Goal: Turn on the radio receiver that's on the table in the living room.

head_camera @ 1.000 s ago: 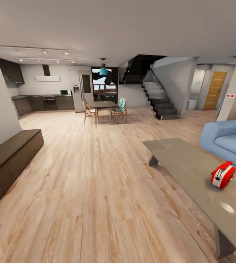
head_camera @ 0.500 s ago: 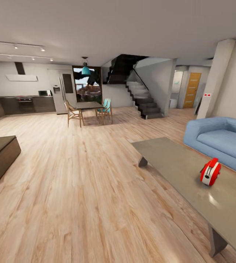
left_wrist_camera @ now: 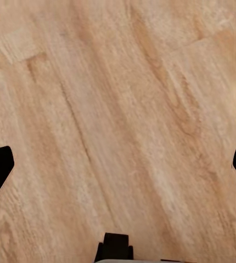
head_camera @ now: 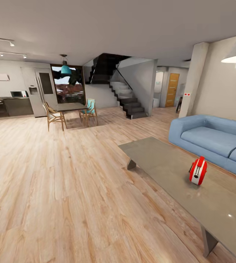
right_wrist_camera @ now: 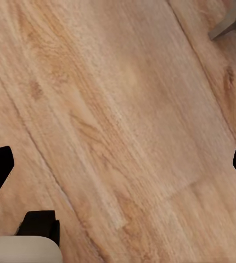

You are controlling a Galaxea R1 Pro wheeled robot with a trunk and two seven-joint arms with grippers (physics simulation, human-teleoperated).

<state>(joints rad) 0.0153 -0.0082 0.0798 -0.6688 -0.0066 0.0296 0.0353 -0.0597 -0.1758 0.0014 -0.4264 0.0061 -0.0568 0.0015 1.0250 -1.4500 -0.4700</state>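
Radio [head_camera: 198, 170] stood on surface [head_camera: 161, 160], near sofa [head_camera: 209, 137]. Both my end effectors spread open, empty, over floor [head_camera: 59, 190]. Risk judged: base clipping surface corner, jolting radio.

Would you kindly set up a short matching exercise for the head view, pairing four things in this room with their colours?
Things:
1. radio receiver
2. sofa
3. pendant lamp over the dining table
4. door past the stairs

Colours:
A. teal
B. orange wood
C. red with a white face
D. light blue

Pairs: 1-C, 2-D, 3-A, 4-B. The radio receiver stands on the table, on the side nearer the sofa.
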